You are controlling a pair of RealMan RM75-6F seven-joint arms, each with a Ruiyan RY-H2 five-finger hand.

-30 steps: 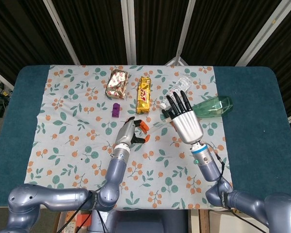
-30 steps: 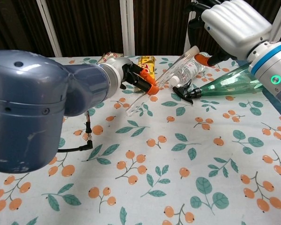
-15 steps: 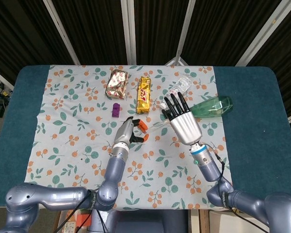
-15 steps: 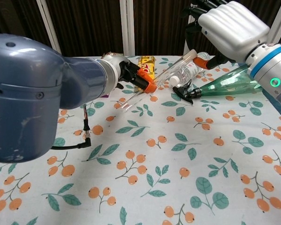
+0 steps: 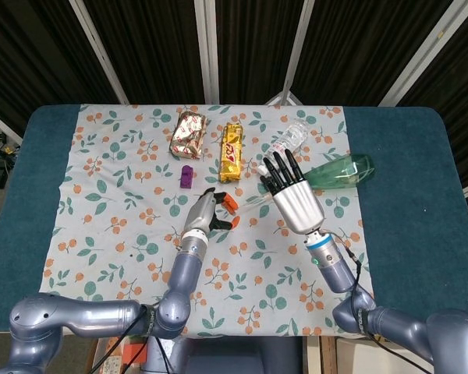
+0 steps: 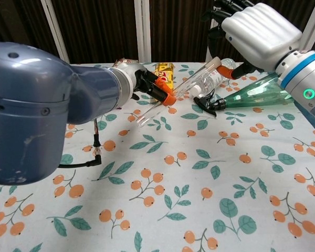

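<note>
test tube (image 6: 179, 92) held by both hands, spray bottle (image 6: 247, 93) just behind.

No text can be read clearly. The yellow snack bar (image 5: 232, 152) carries red lettering, but it is too small to make out. The shiny wrapped packet (image 5: 188, 133) shows no readable label.

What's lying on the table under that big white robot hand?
Under the right hand: a clear bottle, a green spray bottle and the upper end of a clear tube. How its fingers meet the tube is covered.
</note>
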